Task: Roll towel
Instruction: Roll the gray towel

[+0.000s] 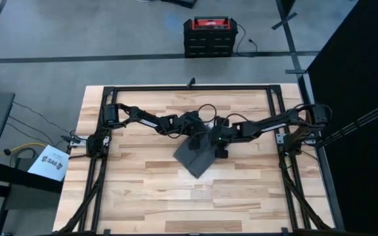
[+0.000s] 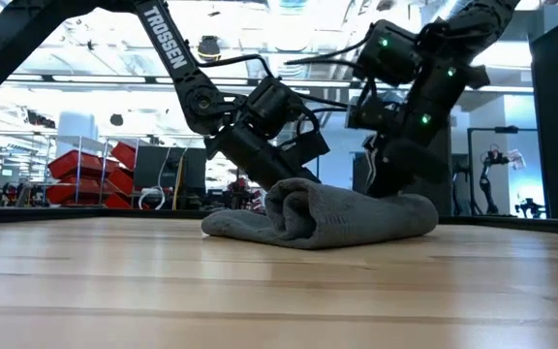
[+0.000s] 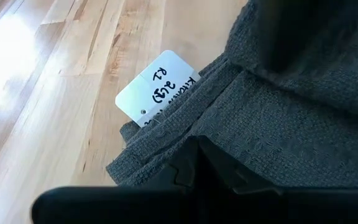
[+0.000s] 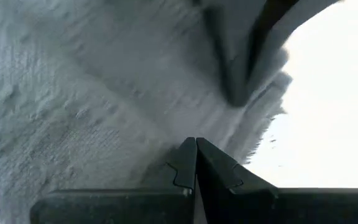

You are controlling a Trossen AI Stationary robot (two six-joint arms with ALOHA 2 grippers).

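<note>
The dark grey towel (image 1: 195,157) lies in the middle of the table, skewed, with one side curled up into a thick fold (image 2: 294,211). Its white tag (image 3: 157,90) sticks out at one edge. My left gripper (image 1: 194,136) is shut at the towel's far left part, just above the fold (image 2: 284,174). My right gripper (image 1: 220,149) is shut at the towel's right side (image 2: 395,189), partly hidden behind the cloth in the low view. My left gripper sets its shut fingertips (image 3: 197,149) against the layered cloth (image 3: 229,134) beside the tagged edge, slanting down from the table's far left. No cloth shows between the fingers. My right gripper rests its shut fingertips (image 4: 196,152) on the towel's flat surface (image 4: 135,124) near its edge, slanting down from the right. The towel lies on the table.
Bare wooden table (image 1: 143,196) surrounds the towel on all sides. A black frame (image 1: 189,88) runs along the table's edges. A red and black box (image 1: 207,36) stands on the floor beyond the far edge.
</note>
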